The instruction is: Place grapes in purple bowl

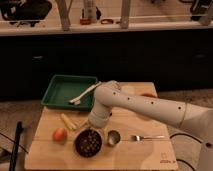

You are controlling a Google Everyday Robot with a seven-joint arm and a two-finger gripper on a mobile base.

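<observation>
The purple bowl sits on the wooden table near its front edge, left of centre. The grapes lie inside it as a dark reddish cluster. My gripper hangs at the end of the white arm, just above the bowl's far rim and very close to the grapes. The arm hides the gripper's tips from this view.
A small metal cup stands just right of the bowl, with a fork beyond it. An orange-red fruit and a yellow item lie to the left. A green tray holding a white utensil is at the back left.
</observation>
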